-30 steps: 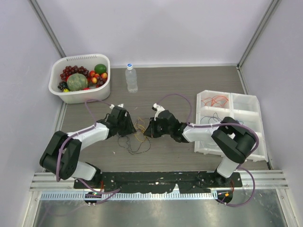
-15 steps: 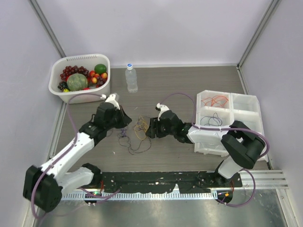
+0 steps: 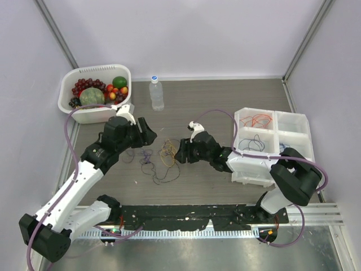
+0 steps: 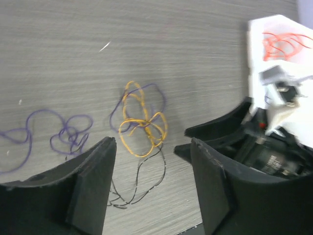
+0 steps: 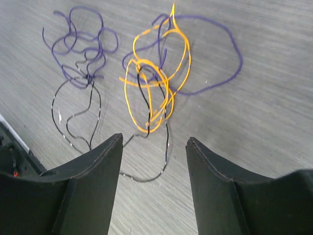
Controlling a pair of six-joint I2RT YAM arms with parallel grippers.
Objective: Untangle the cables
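Observation:
The cables lie loose on the table between my two grippers. An orange cable (image 3: 167, 153) loops in the middle, tangled with a purple loop and a black cable (image 3: 164, 176). A second purple cable (image 3: 145, 157) lies to its left. The left wrist view shows the orange cable (image 4: 143, 128), the purple cable (image 4: 68, 133) and the black cable (image 4: 146, 182) below open jaws. My left gripper (image 3: 149, 133) hangs open above the purple cable, holding nothing. My right gripper (image 3: 179, 152) is open just right of the orange cable (image 5: 152, 95), with the black cable (image 5: 78, 117) ahead of its fingers.
A white compartment tray (image 3: 307, 148) at the right holds red cables (image 3: 258, 119) and dark cables (image 3: 255, 141). A white basket (image 3: 72, 111) of fruit stands at the back left. Beside it is a water bottle (image 3: 156, 94).
My left gripper shut, then opened, and rose back to the left, leaving the purple cable spread left of the orange one. The right gripper opened and drew back slightly right.

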